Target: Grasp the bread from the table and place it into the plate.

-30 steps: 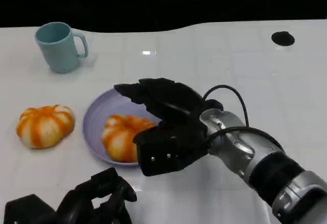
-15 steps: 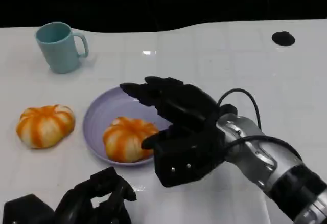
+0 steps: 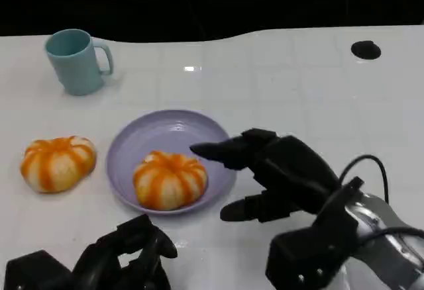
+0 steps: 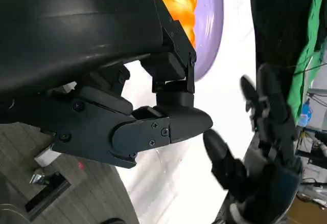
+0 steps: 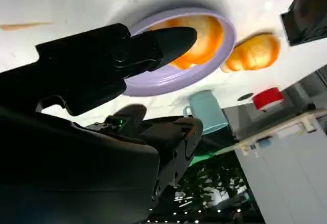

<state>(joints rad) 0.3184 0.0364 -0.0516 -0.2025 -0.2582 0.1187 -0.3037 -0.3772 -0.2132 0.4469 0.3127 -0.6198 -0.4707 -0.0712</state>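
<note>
The bread (image 3: 170,179) in the plate (image 3: 169,128) looks light and soft; grip its sides gently. The right hand (image 3: 278,174) hangs spread and empty; the left hand (image 3: 126,260) is curled, holding nothing.

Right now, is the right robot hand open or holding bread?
Open: right robot hand holds nothing, fingers spread beside the plate; bread lies in it.

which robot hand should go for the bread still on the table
Left, probably. The loose bread lies left of the plate, on the left robot hand's side. The open right robot hand is on the plate's far side and would have to cross it.
</note>
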